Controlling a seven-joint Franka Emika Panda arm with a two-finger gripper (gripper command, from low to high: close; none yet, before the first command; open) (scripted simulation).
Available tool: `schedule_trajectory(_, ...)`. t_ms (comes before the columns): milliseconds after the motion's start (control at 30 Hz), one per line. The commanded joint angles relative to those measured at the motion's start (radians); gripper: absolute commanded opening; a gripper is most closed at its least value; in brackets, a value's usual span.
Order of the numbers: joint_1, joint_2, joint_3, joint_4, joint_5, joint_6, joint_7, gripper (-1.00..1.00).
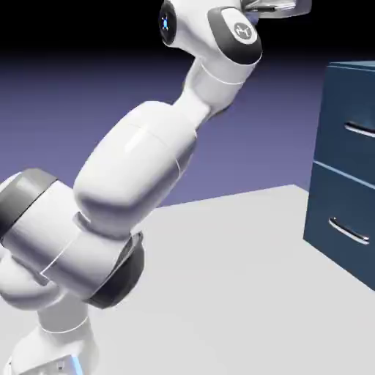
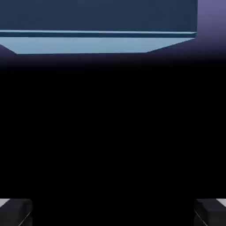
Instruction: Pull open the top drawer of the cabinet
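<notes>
Pulling job: the top drawer [image 1: 343, 155] looks shut, so the first step, as I see it, is getting to its handle [image 1: 360, 130].
Drawer spot: above the lower drawer [image 1: 351, 256], just under the top edge of the cabinet [image 1: 318, 220], at the exterior view's right.
Claw: the claw [image 2: 113, 212] has its 2 tips spread wide, with nothing between them.
Way to go: the handle is lower than the claw and over toward the exterior view's right, so I think the claw must go down and across.
Bar: it runs flat, side to side. The tips seem lined up that same way, so a turn may help 1 tip go over and 1 under.
</notes>
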Motion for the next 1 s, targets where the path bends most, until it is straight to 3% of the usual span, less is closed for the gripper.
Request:
schedule_trajectory(0,0.027,-0.013,-0.016,0.016,-0.034,-0.007,-0.044,0.00)
schedule_trajectory(867,0.735,-0.339,-0.420,0.424,-0.921,-0.186,-1.172,0.00)
schedule_trajectory(967,0.776,-0.334,-0.419,0.497,-0.915,-0.156,-1.187,0.00)
